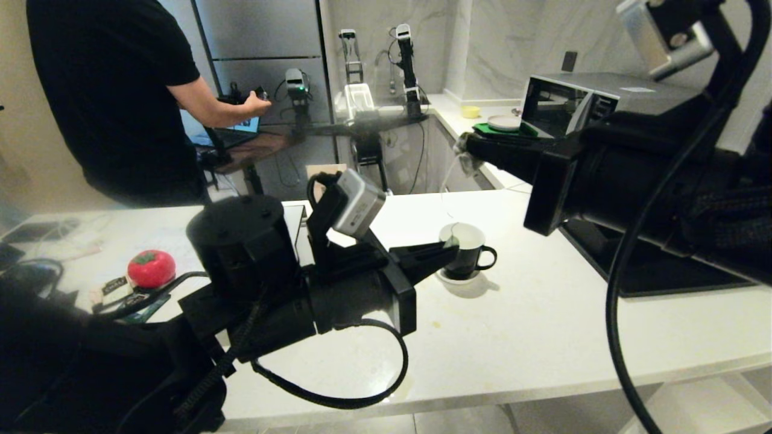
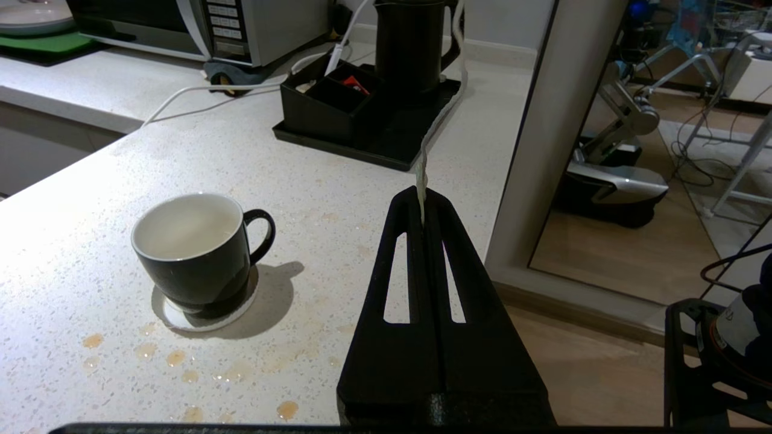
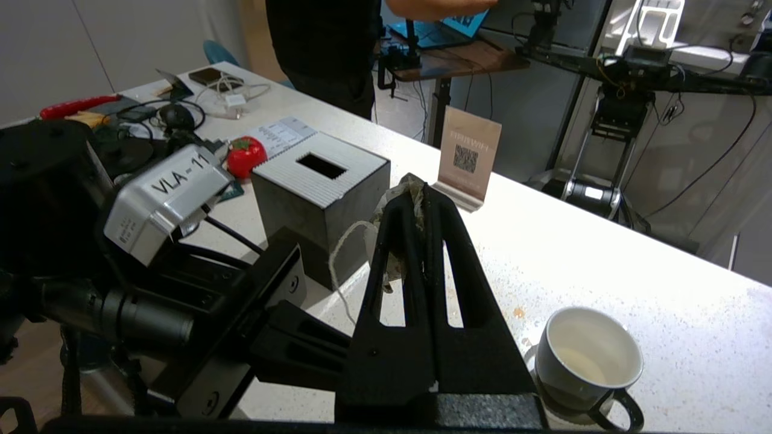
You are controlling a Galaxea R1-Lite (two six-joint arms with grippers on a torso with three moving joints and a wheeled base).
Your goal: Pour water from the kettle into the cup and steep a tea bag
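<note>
Left wrist only: kettle (far counter)

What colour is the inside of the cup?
White inside the cup, black outside; the left wrist view shows it best.

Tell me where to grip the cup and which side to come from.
Grip the cup by its loop handle, coming from the robot's right: the handle sticks out that way, and the cup stands upright on its saucer. First, though, the left pincer and right pincer are both shut on the tea bag.
</note>
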